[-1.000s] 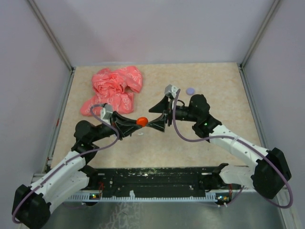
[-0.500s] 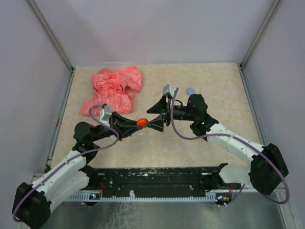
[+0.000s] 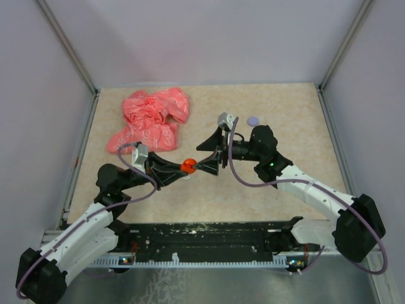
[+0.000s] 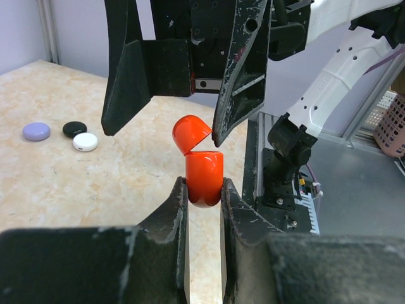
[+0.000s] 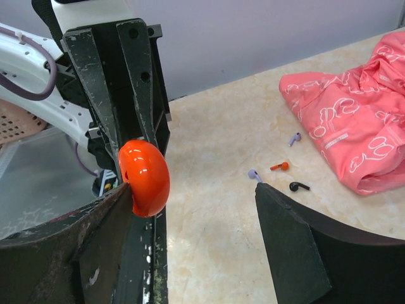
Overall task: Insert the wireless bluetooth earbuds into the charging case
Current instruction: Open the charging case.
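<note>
While the earbuds [image 5: 279,166] lay loose on the table [image 5: 209,145], two purple, one orange and one black scattered just beside the pink bag [image 5: 354,120], none of them was in the case. The orange case [image 4: 204,177] hung in the air between your two arms, its lid tipped open on the hinge. Your left gripper [image 4: 203,185] pinched the lower half of the case between its narrowed fingers. Your right gripper [image 4: 166,134] held nothing. Its fingers stood spread wide, one on each side of the open lid, one of them close against it.

The risk, as I judged it, sat right there. A nudge from that finger could snap the lid shut or twist the smooth, rounded case out of the left pinch. The buds were tiny and stemmed, so a grab with wide fingers off the flat top could flick one away, perhaps under the bag. Three small discs [image 4: 74,128] lay well apart from the case.
</note>
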Robot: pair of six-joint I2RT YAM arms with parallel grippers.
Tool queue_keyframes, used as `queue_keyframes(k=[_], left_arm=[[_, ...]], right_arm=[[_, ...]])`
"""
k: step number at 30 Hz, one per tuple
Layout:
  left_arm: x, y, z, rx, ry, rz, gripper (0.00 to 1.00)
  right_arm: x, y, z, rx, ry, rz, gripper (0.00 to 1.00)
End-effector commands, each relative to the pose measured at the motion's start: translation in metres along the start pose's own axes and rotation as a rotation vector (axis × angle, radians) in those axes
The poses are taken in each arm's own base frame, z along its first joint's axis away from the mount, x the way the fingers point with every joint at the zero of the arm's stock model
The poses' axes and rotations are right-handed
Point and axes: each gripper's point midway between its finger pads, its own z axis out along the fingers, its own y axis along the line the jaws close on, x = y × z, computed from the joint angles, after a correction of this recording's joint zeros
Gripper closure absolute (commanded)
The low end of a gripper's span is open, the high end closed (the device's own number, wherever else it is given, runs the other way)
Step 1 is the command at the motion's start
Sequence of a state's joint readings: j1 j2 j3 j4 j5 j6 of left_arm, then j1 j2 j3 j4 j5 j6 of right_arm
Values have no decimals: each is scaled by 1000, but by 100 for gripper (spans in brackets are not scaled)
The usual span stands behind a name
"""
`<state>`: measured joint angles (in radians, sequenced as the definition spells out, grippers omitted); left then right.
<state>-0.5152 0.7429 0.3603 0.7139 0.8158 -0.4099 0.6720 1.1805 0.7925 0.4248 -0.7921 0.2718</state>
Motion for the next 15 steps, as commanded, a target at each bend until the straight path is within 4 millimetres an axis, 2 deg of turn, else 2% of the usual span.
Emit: queue_keyframes(k=[1, 15], left_arm=[[-1, -13, -1, 60, 6, 37, 100], [-4, -19, -4, 86, -13, 69, 100]], right_arm=[[-29, 1, -3, 21, -65, -83, 23], [-29, -6, 0, 47, -46, -67, 23]])
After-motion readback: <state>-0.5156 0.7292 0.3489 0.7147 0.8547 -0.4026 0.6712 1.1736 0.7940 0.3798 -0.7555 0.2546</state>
